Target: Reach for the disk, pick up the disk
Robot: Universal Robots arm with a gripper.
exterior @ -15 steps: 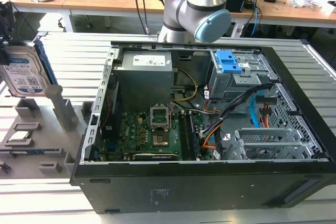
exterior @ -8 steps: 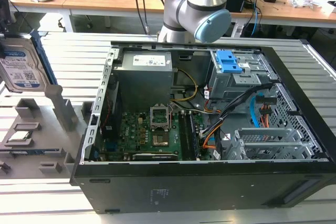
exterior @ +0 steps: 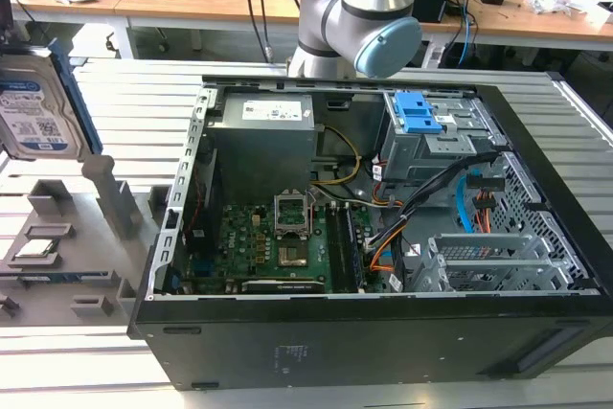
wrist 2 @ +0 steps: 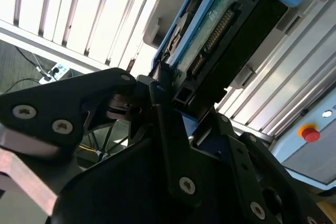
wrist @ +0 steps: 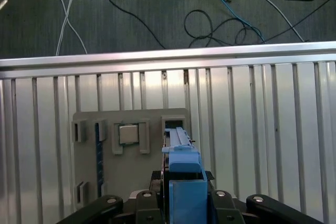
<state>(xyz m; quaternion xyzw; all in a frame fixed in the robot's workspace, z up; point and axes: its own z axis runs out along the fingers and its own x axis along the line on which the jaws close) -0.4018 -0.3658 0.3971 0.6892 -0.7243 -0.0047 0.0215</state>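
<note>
Figure: my one black gripper [wrist: 184, 178] has its two fingers [wrist 2: 165, 124] closed on the one silver, blue-framed hard disk [exterior: 38, 102]. The disk is upright above the grey tray [exterior: 57, 237], at ten o'clock from the open black computer case [exterior: 383, 342].

disk [exterior: 36, 107] above holder tray [exterior: 57, 256], computer case [exterior: 364, 352] to the exterior view's right, arm [exterior: 359, 16] behind case
</note>
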